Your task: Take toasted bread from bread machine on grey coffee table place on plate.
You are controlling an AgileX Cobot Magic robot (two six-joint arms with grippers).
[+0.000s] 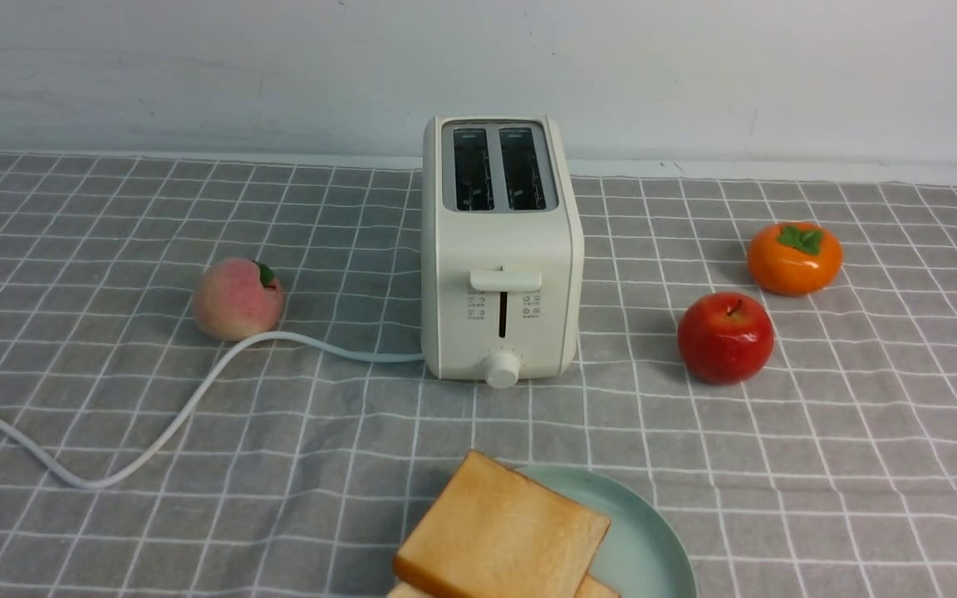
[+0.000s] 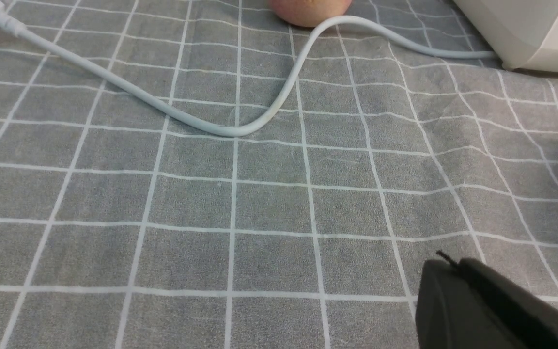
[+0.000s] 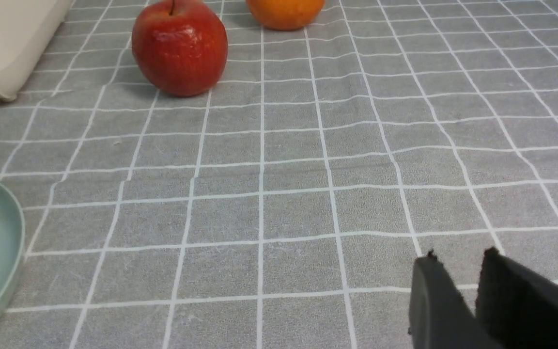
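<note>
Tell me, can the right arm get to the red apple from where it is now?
Probably yes. In the right wrist view only bare cloth lies between the right gripper and the red apple; the toaster stands off to one side.

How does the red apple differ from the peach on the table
The red apple is glossy deep red; the peach is matte pale pink. The apple sits on the robot's right of the toaster, the peach on its left. The white cord curves against the peach; nothing touches the apple. Both are round fruits resting on the grey cloth.

Toasted bread (image 1: 502,534) lies on the plate (image 1: 649,540), before the bread machine (image 1: 501,249).
</note>
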